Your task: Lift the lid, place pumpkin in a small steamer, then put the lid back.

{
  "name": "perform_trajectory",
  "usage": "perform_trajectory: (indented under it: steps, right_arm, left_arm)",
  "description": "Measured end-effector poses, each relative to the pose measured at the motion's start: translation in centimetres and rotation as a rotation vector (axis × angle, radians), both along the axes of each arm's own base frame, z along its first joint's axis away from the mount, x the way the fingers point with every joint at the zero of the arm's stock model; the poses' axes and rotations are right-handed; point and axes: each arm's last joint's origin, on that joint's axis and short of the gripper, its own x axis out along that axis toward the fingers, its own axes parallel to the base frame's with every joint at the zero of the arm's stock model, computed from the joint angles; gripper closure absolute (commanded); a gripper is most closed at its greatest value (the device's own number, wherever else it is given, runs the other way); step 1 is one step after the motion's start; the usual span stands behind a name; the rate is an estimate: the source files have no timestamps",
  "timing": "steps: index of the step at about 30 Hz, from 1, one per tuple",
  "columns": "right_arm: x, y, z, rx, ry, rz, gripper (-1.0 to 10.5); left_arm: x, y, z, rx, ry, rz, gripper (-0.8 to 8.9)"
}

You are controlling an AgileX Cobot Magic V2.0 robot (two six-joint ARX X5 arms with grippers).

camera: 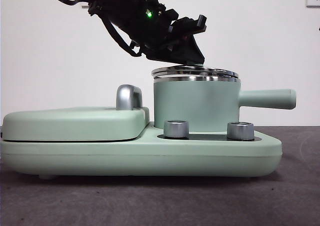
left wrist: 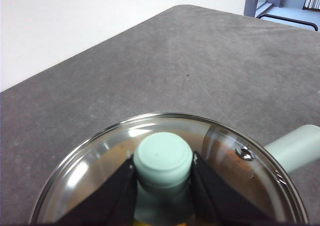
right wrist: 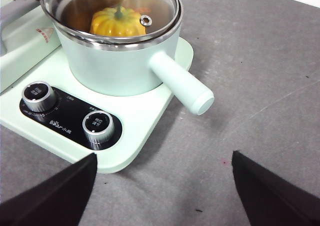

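Front view shows your left gripper [camera: 192, 61] pinching the knob of the lid [camera: 195, 73], sitting slightly tilted on the small steamer [camera: 195, 106], pumpkin [right wrist: 117, 22] inside; release early and it may seat crooked. Right gripper [right wrist: 162, 188] waits spread

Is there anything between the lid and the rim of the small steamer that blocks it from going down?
Nothing visible blocks it. The left end effector holds the lid by its knob just over the small steamer; the pumpkin sits inside, below the rim.
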Motion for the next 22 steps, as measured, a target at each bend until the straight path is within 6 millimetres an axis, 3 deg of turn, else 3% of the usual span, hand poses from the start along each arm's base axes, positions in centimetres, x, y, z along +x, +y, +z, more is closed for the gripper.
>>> perform_trajectory:
  steps: [22]
  right_arm:
    - [0.0, 0.0, 0.0, 0.001, 0.001, 0.0, 5.3]
  left_arm:
    - [0.58, -0.26, -0.7, -0.044, 0.026, -0.03, 7.98]
